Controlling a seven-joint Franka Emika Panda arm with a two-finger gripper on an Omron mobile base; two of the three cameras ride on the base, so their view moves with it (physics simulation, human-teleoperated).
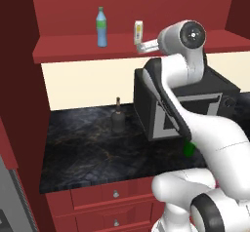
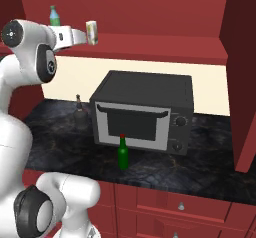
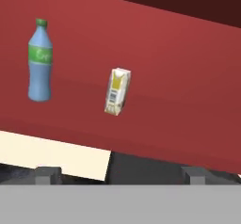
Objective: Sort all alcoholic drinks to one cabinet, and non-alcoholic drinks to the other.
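The small white-and-yellow carton (image 3: 116, 91) stands upright on the floor of the open red upper cabinet (image 1: 73, 48), well apart from the clear-blue plastic bottle (image 3: 39, 60) with green label and cap that stands on the same shelf to its left; both being soft drinks, this cabinet looks to be the non-alcoholic one. The hand (image 3: 120, 173) hangs just in front of the carton with its two dark tips spread wide and nothing between them, the carton standing free on its own base, so by my reading it is set down and let go rather than about to be picked. Below, on the dark marble table (image 1: 93, 148), the squat dark bottle (image 1: 117, 118) with its thin neck waits left of the black microwave (image 2: 145, 112), and the slim green bottle (image 2: 123, 153) with a red cap stands just in front of the microwave door; these two alcoholic drinks are not yet put away.
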